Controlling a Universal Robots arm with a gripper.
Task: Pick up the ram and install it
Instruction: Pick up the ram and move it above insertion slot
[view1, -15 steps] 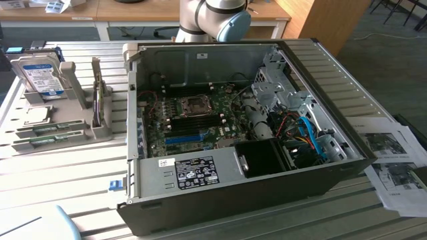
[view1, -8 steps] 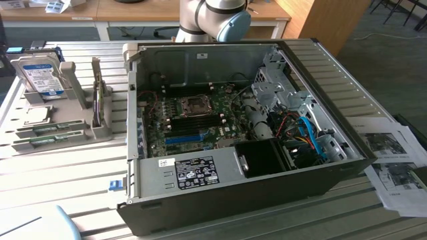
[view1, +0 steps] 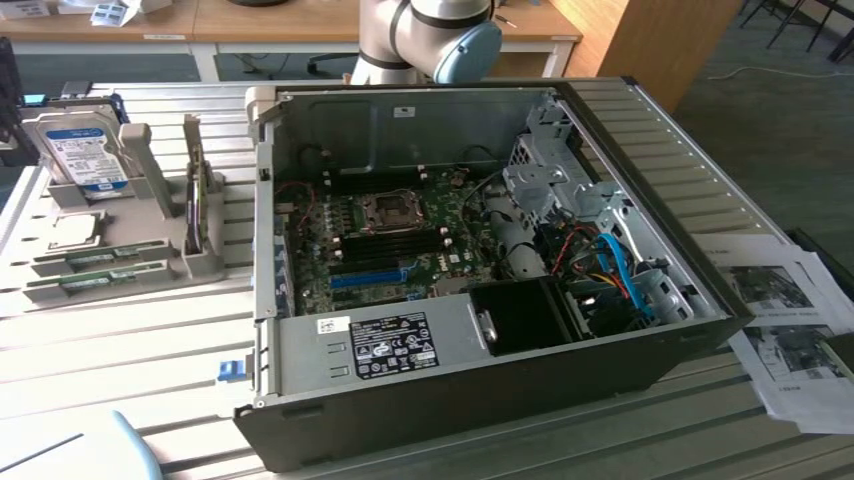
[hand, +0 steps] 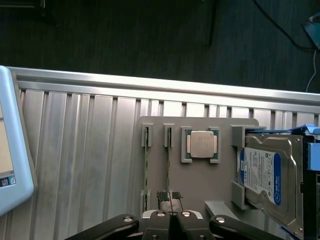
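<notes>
The pincer (hand: 169, 196) is closed. Its padded fingertips (hand: 162, 195) are pressed together and, as far as I can judge, hold nothing. It hangs above the grey holder (hand: 200, 180). In line with the tips, below them, the ram (hand: 169, 162) stands on edge in its slot. A second stick (hand: 146, 165) sits just beside it, on the side away from the processor chip (hand: 202, 145). The hard drive (hand: 262, 175) lies beyond the chip.

The ram looks light, stiff and thin, and is probably easy to damage at its chips and contact edge. A hold across the two flat faces near the middle of the upper edge seems soundest, kept square so the stick does not twist.

The wrist view shows the stick edge-on against the fingers. The exterior view adds the ram's green face (view1: 100, 258), the arm (view1: 427, 30), and the open computer case (view1: 507, 400) with its motherboard (view1: 441, 262), close beside the holder.
</notes>
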